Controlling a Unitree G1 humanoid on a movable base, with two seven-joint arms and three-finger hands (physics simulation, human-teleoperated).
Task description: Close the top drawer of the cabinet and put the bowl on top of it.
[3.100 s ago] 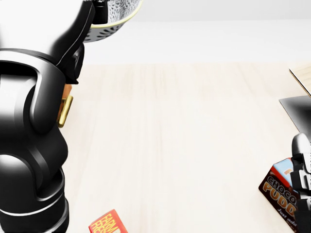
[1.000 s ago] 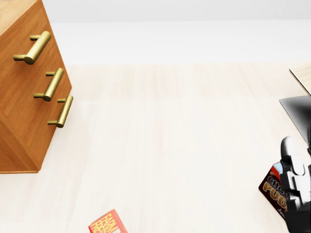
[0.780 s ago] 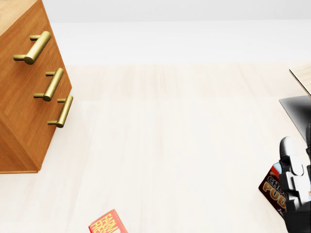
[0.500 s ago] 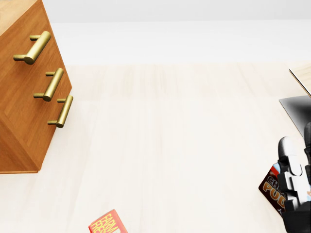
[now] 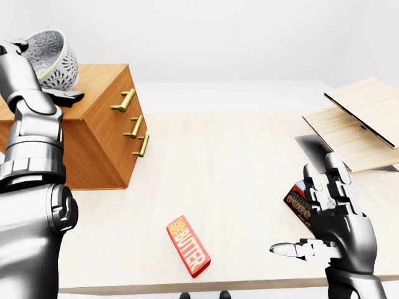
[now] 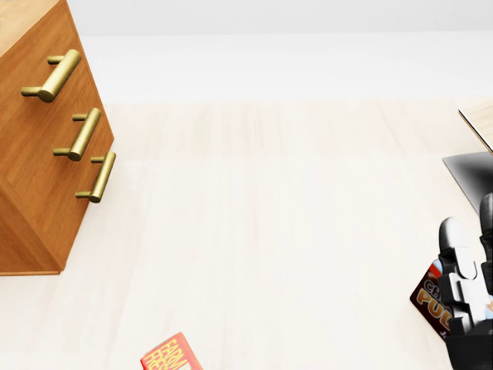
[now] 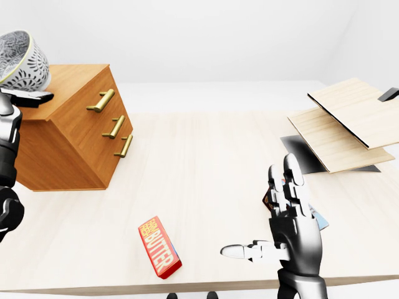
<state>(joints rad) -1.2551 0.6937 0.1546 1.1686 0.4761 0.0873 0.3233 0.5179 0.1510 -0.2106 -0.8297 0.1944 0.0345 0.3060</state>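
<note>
Though outside head view, tilted bowl [image 5: 53,60]

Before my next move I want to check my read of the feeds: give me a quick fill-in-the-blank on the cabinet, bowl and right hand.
The cabinet shows ___ brass handles.
The bowl is up over the cabinet's ___ surface.
The red box lying on the table reads ___.
The right hand holds nothing; its fingers are ___.
Missing words: three; top; BUTTER; open.
</note>
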